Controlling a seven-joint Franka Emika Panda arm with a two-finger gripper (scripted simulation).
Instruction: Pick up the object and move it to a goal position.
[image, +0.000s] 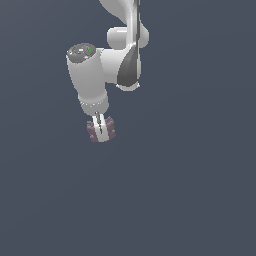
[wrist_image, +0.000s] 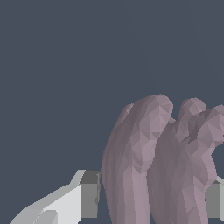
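the claw has the lumpy block, but it could slip

the white robot arm (image: 90, 80) reaches down in the exterior view, and at its tip the small white and grey claw (image: 101, 131) is squeezed tight on the little lumpy maroon-brown block with bumpy ridged sides (image: 107, 130); the block sticks out on both sides of the white finger (image: 101, 127) that faces the camera; all around is flat dark blue-grey, so i cannot tell if the block sits on a floor or hangs in the air; no mark for the goal spot shows in either view.

in the wrist view the block (wrist_image: 153, 166) fills the space between the two grey pads (wrist_image: 89, 194), and both pads seem to touch it; one pad (wrist_image: 213, 199) is half off the edge of the picture, so its touch is hard to see; the block looks more to that side than in the middle.

what could go wrong, i think: the sides of the block are round and bumpy, so the flat pads may only press on a few bumps; a fast swing or a sudden stop could make it twist or slide out; if it sits off to one side in the claw, it may tip and drop before it gets to the goal; a slow, smooth move looks safest.
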